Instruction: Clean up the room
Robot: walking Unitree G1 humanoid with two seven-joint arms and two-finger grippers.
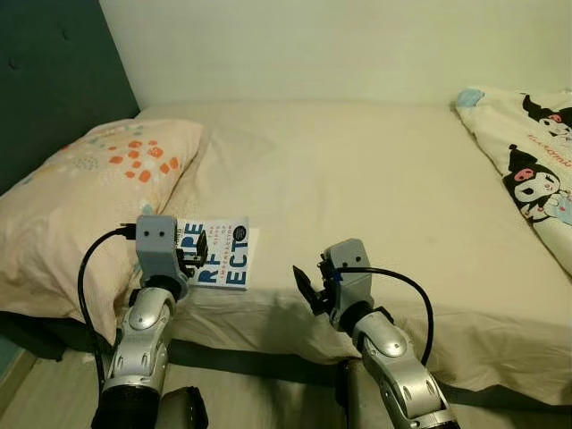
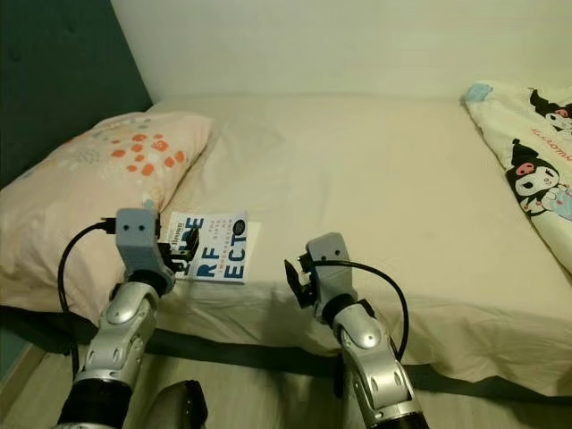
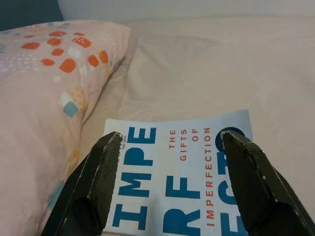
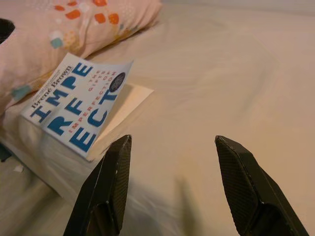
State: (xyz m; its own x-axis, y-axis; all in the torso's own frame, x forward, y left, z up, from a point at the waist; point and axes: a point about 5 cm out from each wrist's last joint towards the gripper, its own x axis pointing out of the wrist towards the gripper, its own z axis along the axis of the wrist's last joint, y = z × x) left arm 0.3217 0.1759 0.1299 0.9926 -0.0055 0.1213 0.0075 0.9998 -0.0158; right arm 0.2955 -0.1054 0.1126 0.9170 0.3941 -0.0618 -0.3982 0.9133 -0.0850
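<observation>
Bed [image 1: 357, 179]: bare sheet, mostly flat. Patterned quilt [image 1: 536, 170] is bunched along the bed's right edge. Pillow [image 1: 80, 197] sits at the head end on my left, against the dark headboard [image 1: 45, 80].

Book [image 1: 222, 253], white cover with blue letters, lies flat near the bed's front edge, just beside the pillow, cover slightly lifted at one corner.

My left hand [image 3: 170, 184] hovers right over the book, fingers spread either side of the cover, gripping nothing. My right hand [image 4: 170, 189] is released too, over bare sheet just right of the book.

Progress, my read: the book lies loose on the bed, so tidying isn't finished. Where it belongs, can't tell.

Containers: can't make out any.
</observation>
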